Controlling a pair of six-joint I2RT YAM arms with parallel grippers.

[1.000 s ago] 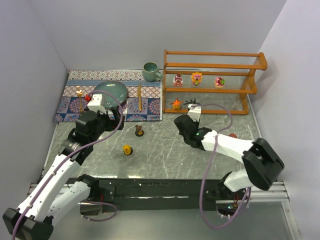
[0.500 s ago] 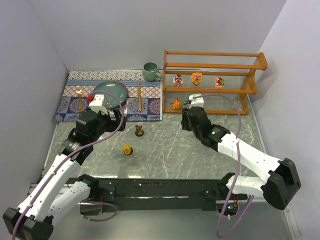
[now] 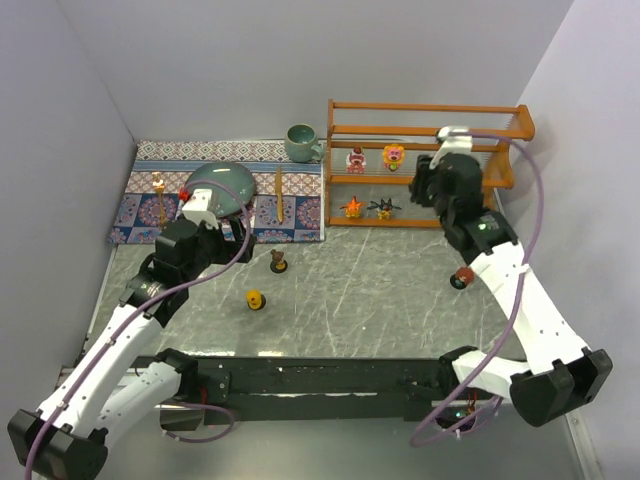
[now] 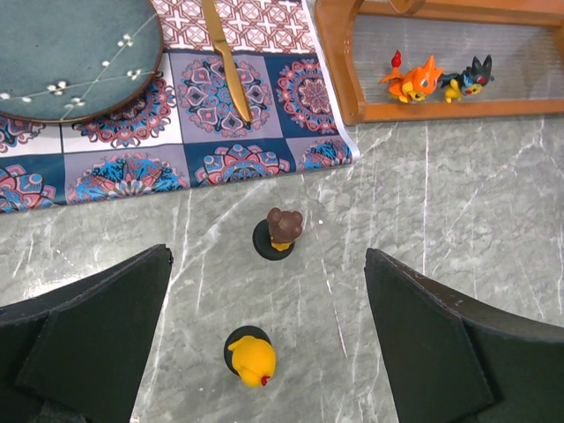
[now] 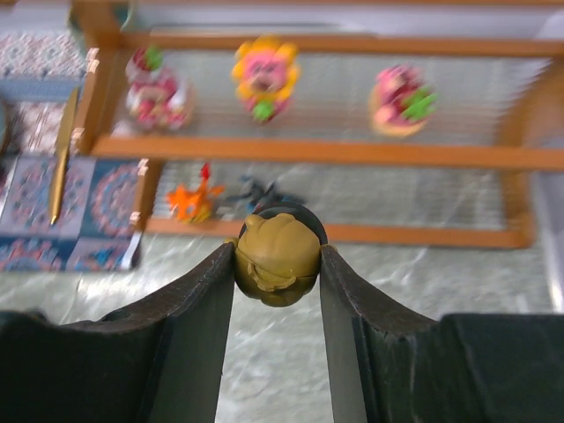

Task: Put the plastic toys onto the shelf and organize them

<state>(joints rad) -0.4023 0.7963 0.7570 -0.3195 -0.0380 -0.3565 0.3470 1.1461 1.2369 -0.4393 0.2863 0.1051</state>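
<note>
**Swung from mid-worktop to the shelf front: right arm with a tan toy**

Shows the right gripper (image 5: 278,251) carried, within the last second, from the middle of the worktop (image 3: 380,290) across to the right part of the shelf (image 3: 430,107), facing the middle tier. Holds a tan figure (image 5: 275,264), round-headed on a dark base, pinched at the head between half-closed jaws. Leaves the left gripper (image 4: 264,291) where it was, spread fully wide and empty above the worktop.

Counts five plastic toys already shelved. On the middle tier, spaced in a row: a left pink figure (image 5: 154,88), a middle yellow figure (image 5: 263,77) and a right pink figure (image 5: 401,97). At the left of the bottom tier, side by side: an orange spiky creature (image 3: 352,207) and a dark spiky creature (image 3: 384,207). Shows nothing on the top tier.

Leaves at least three toys on the worktop: a brown figure (image 4: 284,227) and a yellow figure (image 4: 250,357), both upright beneath the left gripper, and a reddish figure (image 3: 462,277) just beside the right forearm. Puts the task, by this count, a little past halfway, with the tan figure not yet set down.

Presents the toys as glossy, hard-looking and top-heavy, so probably light and easily tipped.
</note>
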